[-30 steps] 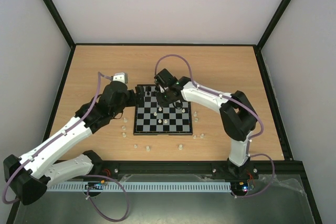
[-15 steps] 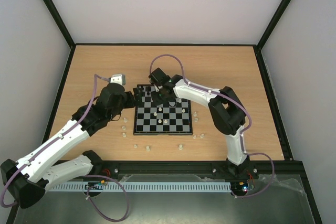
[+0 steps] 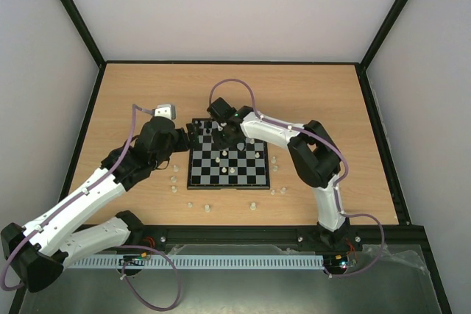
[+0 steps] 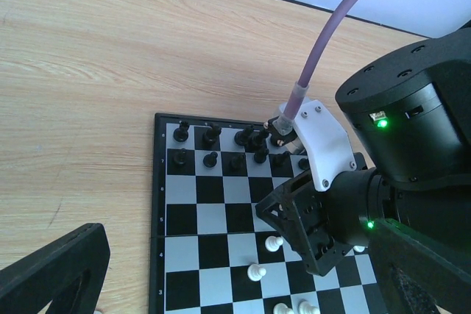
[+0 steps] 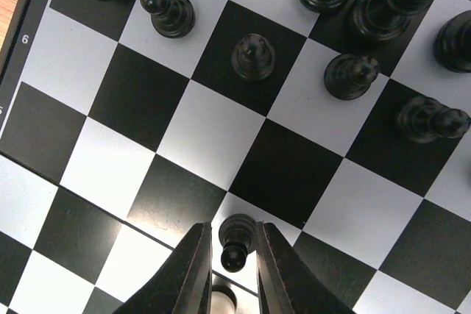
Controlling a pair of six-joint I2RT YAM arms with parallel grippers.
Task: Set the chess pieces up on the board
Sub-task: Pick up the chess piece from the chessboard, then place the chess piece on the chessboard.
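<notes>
Board (image 4: 158, 182): a small black-and-pale chessboard, flat on a wooden table (image 3: 309, 101), between the two arms.
Black pawn (image 5: 237, 232): upright on a pale square, a few rows short of the other black pieces (image 4: 212, 136) at the far edge.
Right gripper (image 5: 234, 244): jaws narrow, one on each side of the pawn. Whether they press it cannot be told.
Left gripper (image 3: 188, 132): spread wide and empty, by the board's far left corner.
White pieces (image 3: 207, 207): several loose on the table near the board, a few on it.
Handling: the pawn is probably very light, rigid, smooth plastic that tips easily.
Where to hold: likely low on the stem, squarely, with gentle pressure, keeping clear of neighbouring pieces.
</notes>
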